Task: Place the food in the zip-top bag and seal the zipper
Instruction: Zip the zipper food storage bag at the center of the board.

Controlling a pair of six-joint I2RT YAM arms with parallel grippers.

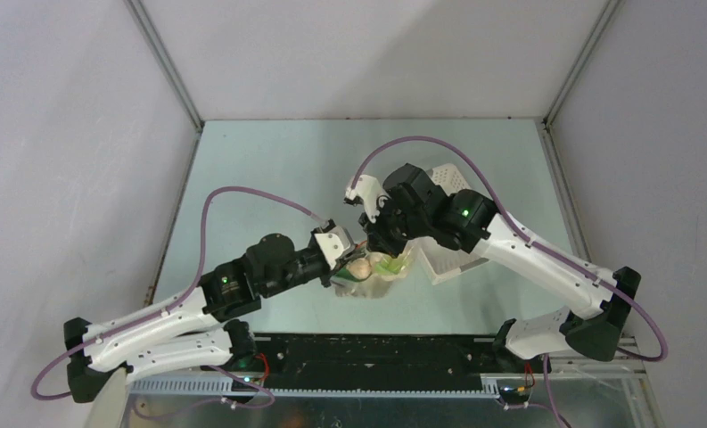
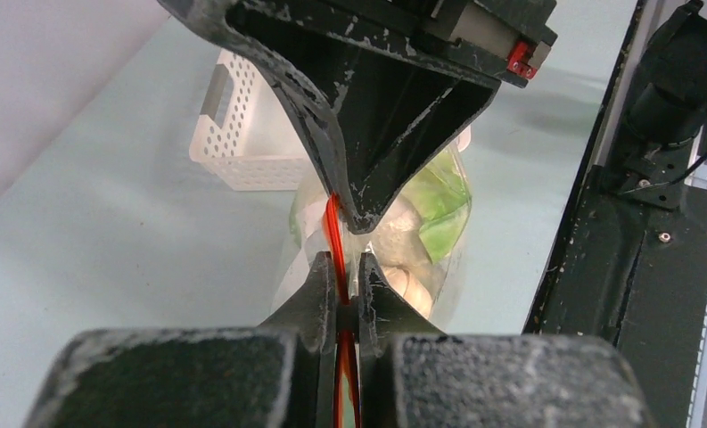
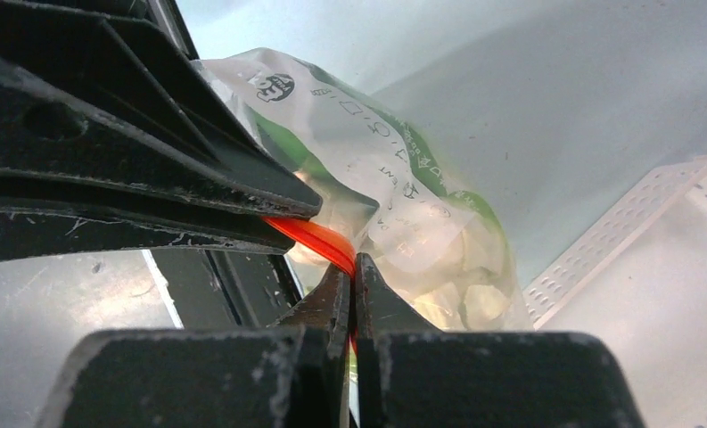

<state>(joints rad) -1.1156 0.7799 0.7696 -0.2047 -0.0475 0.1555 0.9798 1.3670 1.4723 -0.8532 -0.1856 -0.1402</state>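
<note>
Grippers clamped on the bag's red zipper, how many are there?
2. The left gripper pinches the zipper at one spot. The right gripper pinches it right alongside, fingertips nearly meeting, at the mouth of the filled zip-top bag. None hidden.

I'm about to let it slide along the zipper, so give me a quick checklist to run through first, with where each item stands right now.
1. Left claw pinching the zipper: ok.
2. Right claw pinching the same strip: ok.
3. Food inside the bag: ok, as far as shows.
4. Room between the claws to slide: not ok, tips nearly meet.
5. Zipper sealed along its length: cannot tell, claws hide it.
</note>
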